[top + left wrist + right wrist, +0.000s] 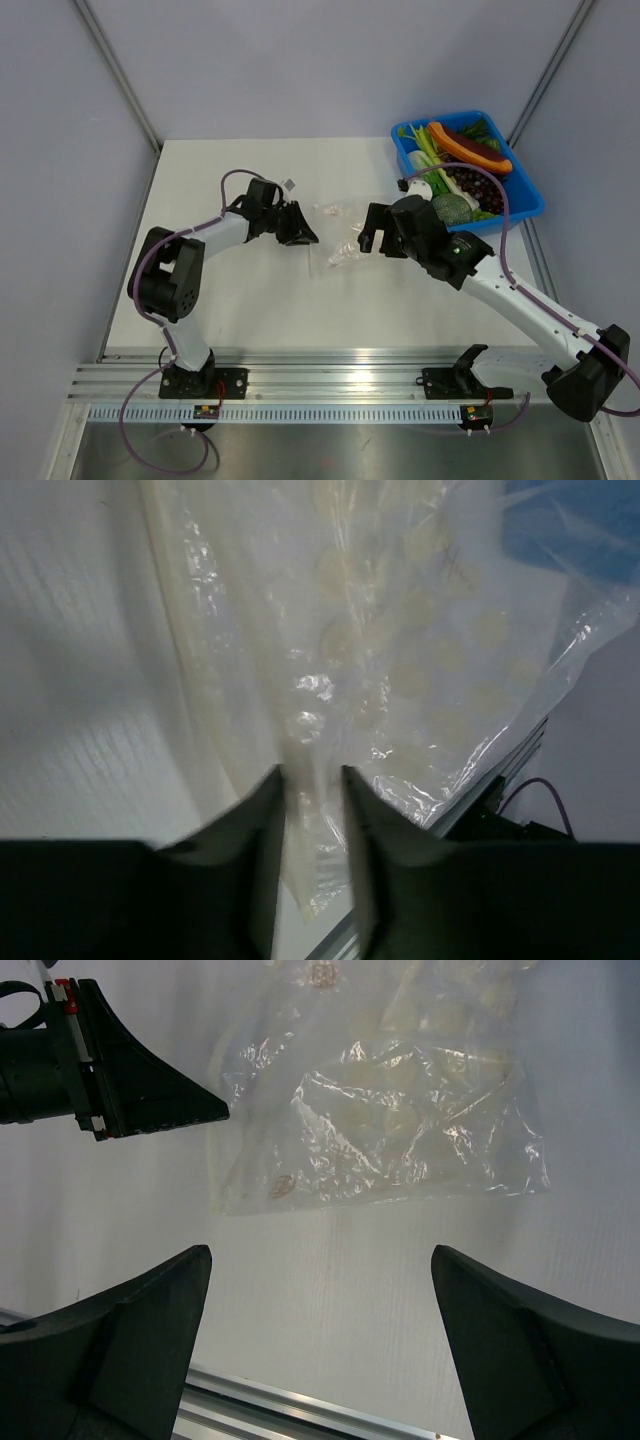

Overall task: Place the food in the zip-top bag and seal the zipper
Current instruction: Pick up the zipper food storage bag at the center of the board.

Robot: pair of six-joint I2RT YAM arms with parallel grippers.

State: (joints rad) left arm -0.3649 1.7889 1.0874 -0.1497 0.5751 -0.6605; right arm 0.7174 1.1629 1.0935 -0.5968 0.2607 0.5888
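Note:
The clear zip-top bag (340, 245) with white dots lies crumpled on the white table between my two grippers. My left gripper (305, 235) is at its left edge. In the left wrist view its fingers (312, 772) stand close together with a fold of the bag (400, 660) pinched between them. My right gripper (372, 238) is wide open and empty (320, 1252), hovering just short of the bag (390, 1110). The orange and dark red piece (470, 147) and the leek (425, 160) lie in the blue bin. I cannot make out the zipper.
The blue bin (525, 205) at the back right also holds dark purple grapes (475, 182) and a round green head (452, 208). A metal rail (330, 365) runs along the table's near edge. My left gripper also shows in the right wrist view (150, 1100).

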